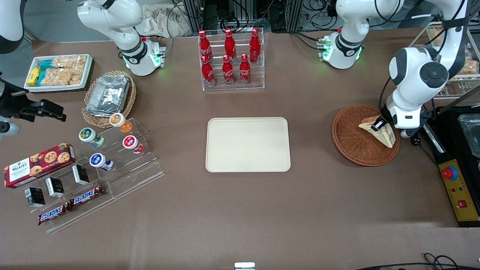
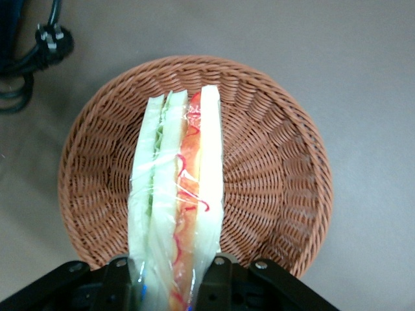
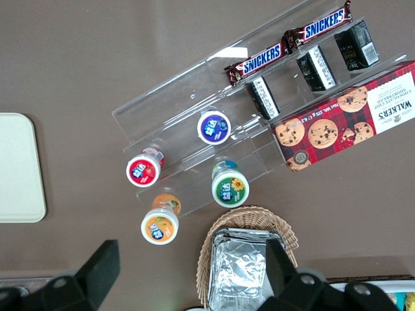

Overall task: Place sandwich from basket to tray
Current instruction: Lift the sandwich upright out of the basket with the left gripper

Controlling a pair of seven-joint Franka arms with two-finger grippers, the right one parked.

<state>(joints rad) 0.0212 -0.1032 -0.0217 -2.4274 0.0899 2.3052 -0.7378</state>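
The triangular, film-wrapped sandwich of pale white bread with green and orange-red filling layers (image 2: 175,194) is held by the left arm's two-finger gripper (image 2: 170,278). In the left wrist view the black fingers (image 2: 219,275) are seen pressed against the two bread faces, pinching the wedge at its wide end. The filling edge is turned toward the wrist camera.

The sandwich is seen over the round, shallow, reddish-brown woven wicker basket (image 2: 272,175). In the front view the sandwich (image 1: 379,131) is tilted, overlapping the basket (image 1: 354,138) at the part of its rim toward the working arm's end of the table, with the gripper (image 1: 378,125) upon it. Whether the lower tip touches the weave cannot be determined.

The flat cream-beige rectangular plastic tray with rounded corners (image 1: 248,144) lies at the middle of the brown table (image 1: 262,210), well apart from the basket. Nothing is seen on it.

A clear acrylic rack of red cola bottles (image 1: 231,60) stands farther from the front camera than the tray. Toward the parked arm's end are noted a paler wicker basket holding foil containers (image 1: 108,95), a clear stepped stand with small round-lidded cups (image 1: 112,150), a red box of biscuits (image 1: 39,159) and two chocolate bars (image 1: 71,204).
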